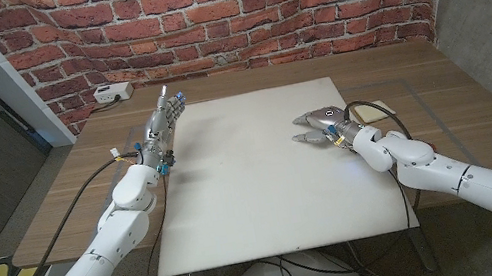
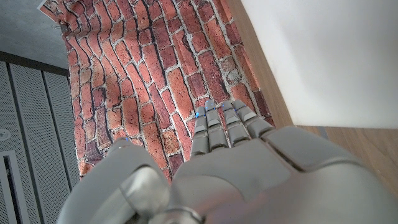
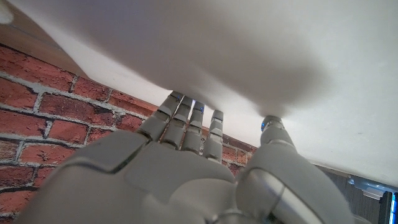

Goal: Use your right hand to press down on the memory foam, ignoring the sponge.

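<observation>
Fingers of the right hand (image 1: 322, 126) spread apart, empty, poised over the white memory foam (image 1: 263, 176) that covers mid-surface, likely ready to press. Left hand (image 1: 162, 122) waits at its edge, fingers straight, holding nothing.

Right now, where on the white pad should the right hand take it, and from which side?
Its broad top face, probably from straight above: the white pad lies flat and thin on the table, so a press suits it. The right hand is over its right part, fingers pointing sideways.
</observation>
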Motion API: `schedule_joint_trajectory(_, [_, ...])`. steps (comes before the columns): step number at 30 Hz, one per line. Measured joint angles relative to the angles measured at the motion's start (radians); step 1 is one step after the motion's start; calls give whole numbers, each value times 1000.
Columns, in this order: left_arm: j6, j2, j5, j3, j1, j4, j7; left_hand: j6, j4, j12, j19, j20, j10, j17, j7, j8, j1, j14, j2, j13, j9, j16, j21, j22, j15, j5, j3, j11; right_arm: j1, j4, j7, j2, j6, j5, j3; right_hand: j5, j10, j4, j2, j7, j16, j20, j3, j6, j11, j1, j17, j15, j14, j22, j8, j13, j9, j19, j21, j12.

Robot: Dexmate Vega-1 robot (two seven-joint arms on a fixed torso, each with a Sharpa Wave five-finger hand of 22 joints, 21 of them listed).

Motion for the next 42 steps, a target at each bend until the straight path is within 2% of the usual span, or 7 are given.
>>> schedule_joint_trajectory(9, [-3,0,-4,-1,0,-1,-6,5,0,0,0,0,0,0,5,0,0,0,0,0,0,0,0,0,0,0,0,0,-12,-25,-24,-1,8,10,24,0,0,0,0,1,0,2,0,-1,0,0,0,0,0,-1,0,0,0,-2,-4,0])
schedule_joint_trajectory(18, [-4,1,-4,-2,2,-4,-8,11,0,0,4,4,0,0,0,0,0,0,0,0,0,0,0,0,0,0,0,0,-26,-55,-50,-3,8,11,46,0,0,0,0,5,0,2,0,-5,0,0,0,0,0,-1,0,0,0,-2,-3,0])
schedule_joint_trajectory(26, [-6,2,-5,-3,4,-7,-8,11,-3,0,6,6,0,0,0,0,0,0,0,0,0,0,0,0,0,0,-3,0,-45,-89,-76,-11,2,14,72,0,-5,6,0,5,0,6,6,-5,5,0,0,0,0,-1,0,0,0,-6,-3,0])
schedule_joint_trajectory(42, [-10,6,-4,-5,11,-14,-5,11,-3,-6,6,6,0,0,0,0,0,0,0,0,0,0,0,0,0,0,-3,0,-90,-157,-133,-26,-8,27,130,0,-5,13,0,14,0,9,-2,-14,5,0,4,4,-4,-1,-5,0,0,-10,-7,0])
